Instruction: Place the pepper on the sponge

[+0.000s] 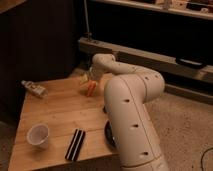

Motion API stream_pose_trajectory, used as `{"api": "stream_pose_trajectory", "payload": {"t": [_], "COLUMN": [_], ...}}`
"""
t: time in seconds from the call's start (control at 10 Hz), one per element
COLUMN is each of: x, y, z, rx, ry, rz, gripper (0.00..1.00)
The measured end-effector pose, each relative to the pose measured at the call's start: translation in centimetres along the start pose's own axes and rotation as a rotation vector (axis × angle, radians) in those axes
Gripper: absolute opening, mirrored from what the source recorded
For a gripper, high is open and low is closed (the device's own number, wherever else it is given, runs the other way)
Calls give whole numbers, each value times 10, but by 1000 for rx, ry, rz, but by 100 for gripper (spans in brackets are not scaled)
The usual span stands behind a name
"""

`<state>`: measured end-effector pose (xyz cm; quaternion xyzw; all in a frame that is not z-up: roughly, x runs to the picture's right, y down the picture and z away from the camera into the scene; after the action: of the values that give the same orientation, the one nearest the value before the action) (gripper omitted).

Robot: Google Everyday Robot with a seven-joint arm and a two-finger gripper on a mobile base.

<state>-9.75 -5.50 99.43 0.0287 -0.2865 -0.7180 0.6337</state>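
The gripper (pixel 86 80) hangs wide open at the table's (pixel 55 112) twelve o'clock edge, seemingly straddling the orange pepper (pixel 91 89) as if for a grasp; the sponge is hidden behind the arm (pixel 131 107).

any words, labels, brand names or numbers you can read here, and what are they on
None can be read.
Small bottle at the left edge of the table: any label is too blurred to read.
White cup: no marking shows.
Black-and-white striped bar: stripes only, no letters.
Robot arm and gripper, at the far side by the orange pepper: no lettering shows.
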Motion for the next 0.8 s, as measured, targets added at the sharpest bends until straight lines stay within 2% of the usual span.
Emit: {"api": "stream_pose_trajectory", "payload": {"t": [0.2, 0.4, 0.5, 0.6, 0.8], "x": [-1, -1, -2, -3, -2], "y": [10, 4, 7, 5, -1], "z": [-9, -13, -15, -13, -10], "rx": [-2, 37, 41, 50, 42], "ry": [84, 201, 223, 202, 179], "rz": [-6, -31, -31, -31, -44], "gripper": [80, 80, 80, 80, 80]}}
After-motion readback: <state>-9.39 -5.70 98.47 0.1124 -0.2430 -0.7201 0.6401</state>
